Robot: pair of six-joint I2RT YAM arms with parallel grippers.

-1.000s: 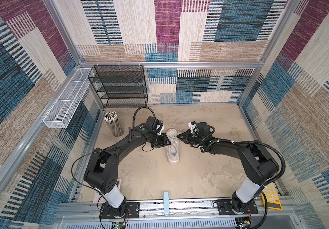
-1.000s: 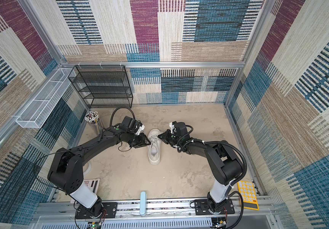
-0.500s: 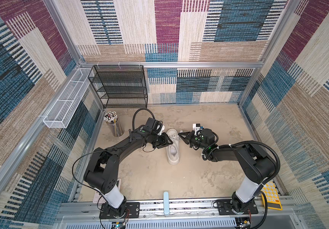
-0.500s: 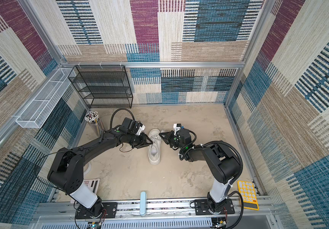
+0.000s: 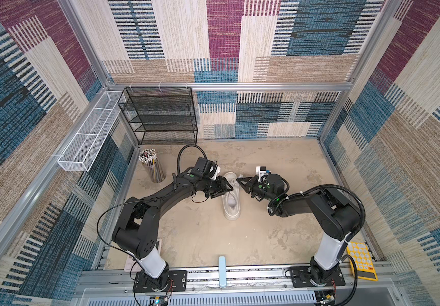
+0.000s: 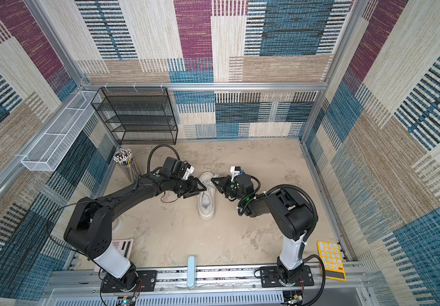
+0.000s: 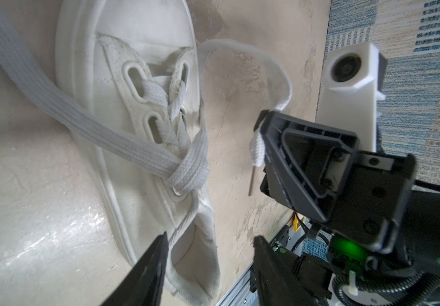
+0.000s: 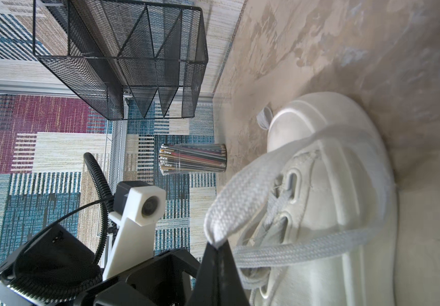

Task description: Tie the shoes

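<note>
The right hand (image 8: pixel 215 247) is pinched shut on a fold of flat woven lace (image 8: pixel 242 196). The left hand (image 7: pixel 211 237) gapes open, holding nothing, beside the white canvas sneaker (image 5: pixel 231 205) mid-frame on the mottled desk (image 5: pixel 200 238) in both top views. The lace looks soft, limp and light, probably best pinched near its ends. The thick sole looks stiff.

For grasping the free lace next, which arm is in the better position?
Left, probably. The left gripper is open and empty beside the sneaker, and the free lace runs off toward it. The right gripper is shut on the other lace.
</note>
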